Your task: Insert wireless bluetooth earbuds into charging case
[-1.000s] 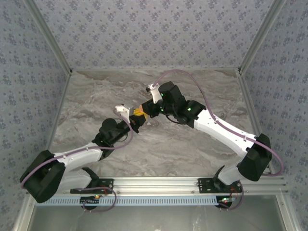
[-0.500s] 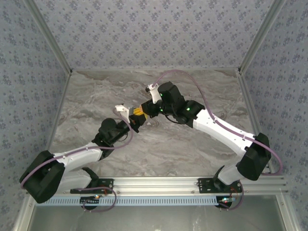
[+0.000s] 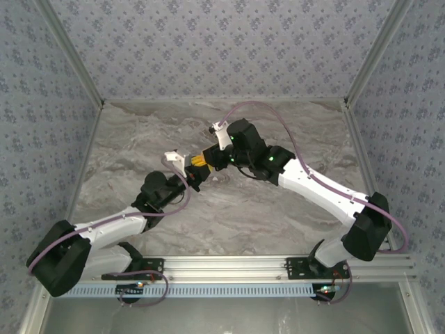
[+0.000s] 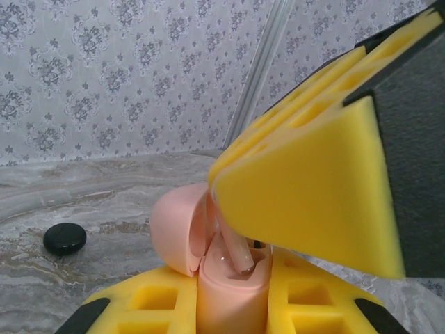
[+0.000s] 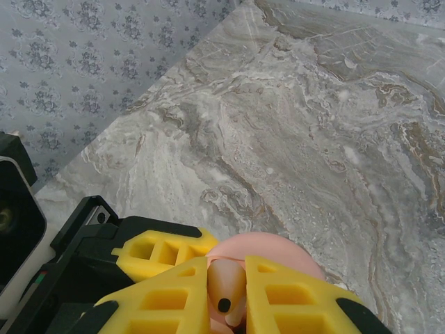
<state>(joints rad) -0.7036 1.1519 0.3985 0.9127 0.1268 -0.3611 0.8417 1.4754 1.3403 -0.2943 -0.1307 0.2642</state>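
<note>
My left gripper (image 4: pixel 233 309) is shut on the salmon-pink charging case (image 4: pixel 229 296), which stands upright between the yellow fingers (image 4: pixel 139 303) with its lid (image 4: pixel 174 229) swung open to the left. My right gripper (image 5: pixel 227 278) is shut on a pink earbud (image 5: pixel 226 287). From the left wrist view the earbud's stem (image 4: pixel 240 254) reaches down into the case's open top. The case's rounded lid (image 5: pixel 278 250) shows just beyond the right fingers. Over the middle of the table the two grippers meet, left gripper (image 3: pixel 193 178) against right gripper (image 3: pixel 202 161).
A black round puck (image 4: pixel 65 239) lies on the marble table (image 5: pixel 313 125) to the left of the case. Patterned walls (image 3: pixel 222 42) close the table in on three sides. The arms' bases stand at the near rail (image 3: pixel 222 268).
Both grippers have stayed almost where they were. Both grips are unchanged.
</note>
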